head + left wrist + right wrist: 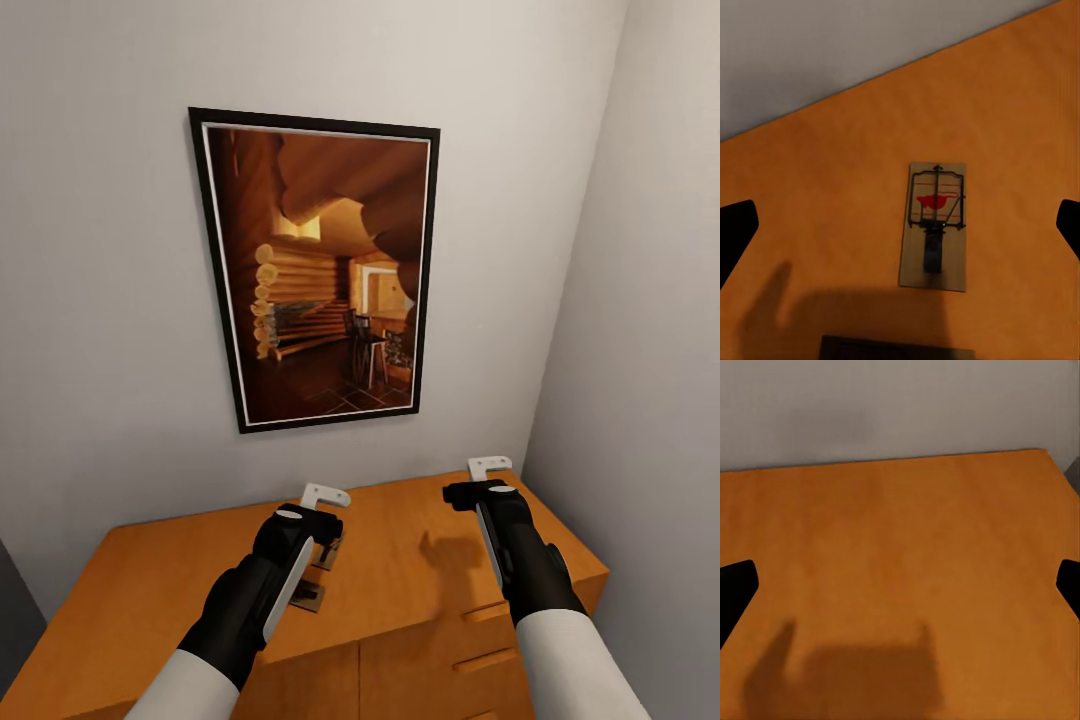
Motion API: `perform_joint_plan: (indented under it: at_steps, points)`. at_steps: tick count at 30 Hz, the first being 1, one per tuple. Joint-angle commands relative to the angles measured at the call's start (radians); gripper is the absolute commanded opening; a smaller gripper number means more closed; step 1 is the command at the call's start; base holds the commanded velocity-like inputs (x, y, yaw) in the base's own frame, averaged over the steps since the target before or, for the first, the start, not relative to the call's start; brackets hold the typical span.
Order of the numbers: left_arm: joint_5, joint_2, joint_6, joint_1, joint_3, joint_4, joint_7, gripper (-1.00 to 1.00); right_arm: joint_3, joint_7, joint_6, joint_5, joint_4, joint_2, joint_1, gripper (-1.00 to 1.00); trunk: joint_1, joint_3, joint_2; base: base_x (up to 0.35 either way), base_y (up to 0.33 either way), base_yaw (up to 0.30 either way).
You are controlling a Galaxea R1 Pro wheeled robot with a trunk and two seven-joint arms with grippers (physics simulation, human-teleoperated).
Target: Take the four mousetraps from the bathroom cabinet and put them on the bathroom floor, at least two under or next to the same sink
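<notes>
Risk: your spread left pincer (pixel 900 232) hovers over a mousetrap (pixel 934 226) on the cabinet (pixel 400 570); descend off-centre and you nudge it away.

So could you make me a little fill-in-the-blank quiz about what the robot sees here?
1. The mousetrap lies flat on top of the orange-brown ____.
2. The mark on the mousetrap is coloured ____.
3. On the wall above the cabinet hangs a framed ____ of a log interior.
4. The left gripper hovers over the mousetrap with its jaws ____.

Missing words: cabinet; red; picture; open
</notes>
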Motion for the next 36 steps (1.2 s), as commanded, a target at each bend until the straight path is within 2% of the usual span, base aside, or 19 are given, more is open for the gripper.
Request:
perform_joint_plan:
  at_steps: [1, 20, 36]
  points:
    - [0.0, 0.0, 0.004, 0.0, -0.002, -0.001, 0.004, 1.0, -0.003, 0.008, 0.004, 0.01, -0.001, 0.001, 0.0, 1.0, 0.0, 0.0, -0.001, 0.0, -0.01, 0.0]
    - [-0.002, 0.0, 0.002, 0.0, -0.001, -0.001, 0.005, 1.0, -0.003, 0.006, 0.004, 0.01, -0.001, 0.001, 0.0, 1.0, 0.0, 0.0, -0.001, 0.0, -0.002, -0.002]
    - [-0.001, 0.0, 0.003, -0.005, -0.001, -0.01, 0.018, 1.0, -0.003, 0.005, 0.004, 0.01, -0.001, 0.001, 0.0, 1.0, 0.0, 0.004, -0.001, 0.0, 0.0, -0.08]
